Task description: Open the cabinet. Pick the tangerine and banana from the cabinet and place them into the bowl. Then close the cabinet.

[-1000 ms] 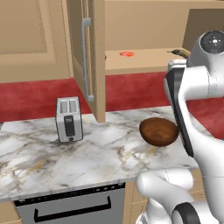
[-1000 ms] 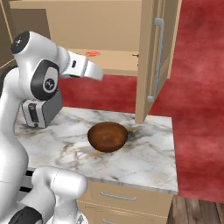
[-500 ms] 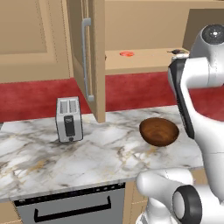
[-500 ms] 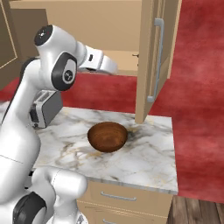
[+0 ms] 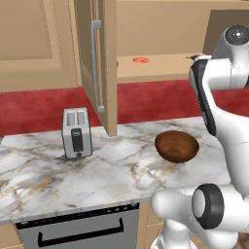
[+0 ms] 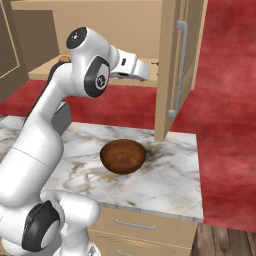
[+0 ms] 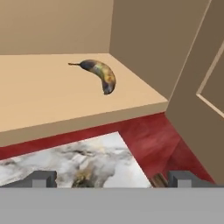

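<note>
I have the light tan wooden cabinet (image 5: 104, 63) open, and my gripper (image 7: 111, 179) stands wide and empty. The curved, brown-mottled yellow banana (image 7: 100, 74) lies near the shelf's back corner. It looks light, soft and easily bruised, so I'd clamp gently across its thick middle, then carry it to the glossy reddish-brown bowl (image 6: 123, 155) on the marble countertop (image 6: 170, 190).

From my left base view the tangerine (image 5: 141, 60) is too small to make out. My arm stands to the right of the bowl there. In the hand view, the cabinet's (image 7: 199, 87) door runs off the right edge.
</note>
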Tool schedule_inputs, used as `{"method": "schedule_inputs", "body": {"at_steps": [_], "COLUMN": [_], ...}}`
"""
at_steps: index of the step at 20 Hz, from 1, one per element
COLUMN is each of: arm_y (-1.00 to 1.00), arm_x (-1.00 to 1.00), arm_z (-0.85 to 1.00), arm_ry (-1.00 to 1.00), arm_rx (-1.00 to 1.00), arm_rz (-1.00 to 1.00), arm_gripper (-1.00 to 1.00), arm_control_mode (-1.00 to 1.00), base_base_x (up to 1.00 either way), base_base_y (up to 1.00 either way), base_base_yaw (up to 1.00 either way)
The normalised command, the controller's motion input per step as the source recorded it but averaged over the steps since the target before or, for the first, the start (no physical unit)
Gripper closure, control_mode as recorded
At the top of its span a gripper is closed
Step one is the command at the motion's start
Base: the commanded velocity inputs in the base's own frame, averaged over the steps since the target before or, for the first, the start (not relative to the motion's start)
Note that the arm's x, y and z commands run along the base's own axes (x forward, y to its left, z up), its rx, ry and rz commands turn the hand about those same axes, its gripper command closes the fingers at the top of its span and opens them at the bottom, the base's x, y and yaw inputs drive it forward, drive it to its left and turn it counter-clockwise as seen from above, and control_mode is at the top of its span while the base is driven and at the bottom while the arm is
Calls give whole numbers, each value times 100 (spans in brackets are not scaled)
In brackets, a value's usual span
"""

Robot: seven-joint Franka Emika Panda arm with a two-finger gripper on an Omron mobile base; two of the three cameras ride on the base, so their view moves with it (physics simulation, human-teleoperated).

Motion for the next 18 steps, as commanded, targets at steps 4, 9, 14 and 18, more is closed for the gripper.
{"method": "schedule_inputs", "body": {"at_steps": [4,9,14,18], "arm_y": [-31,-27,-23,-17], "arm_x": [52,47,40,39], "arm_z": [0,0,0,-3], "arm_ry": [1,1,0,0], "arm_rx": [0,0,0,0], "arm_rz": [0,0,0,0], "arm_gripper": [-100,-100,-100,-100], "arm_control_mode": [-100,-100,-100,-100], "base_base_x": [0,0,0,0], "base_base_y": [0,0,0,0], "base_base_yaw": [0,0,0,0]}}
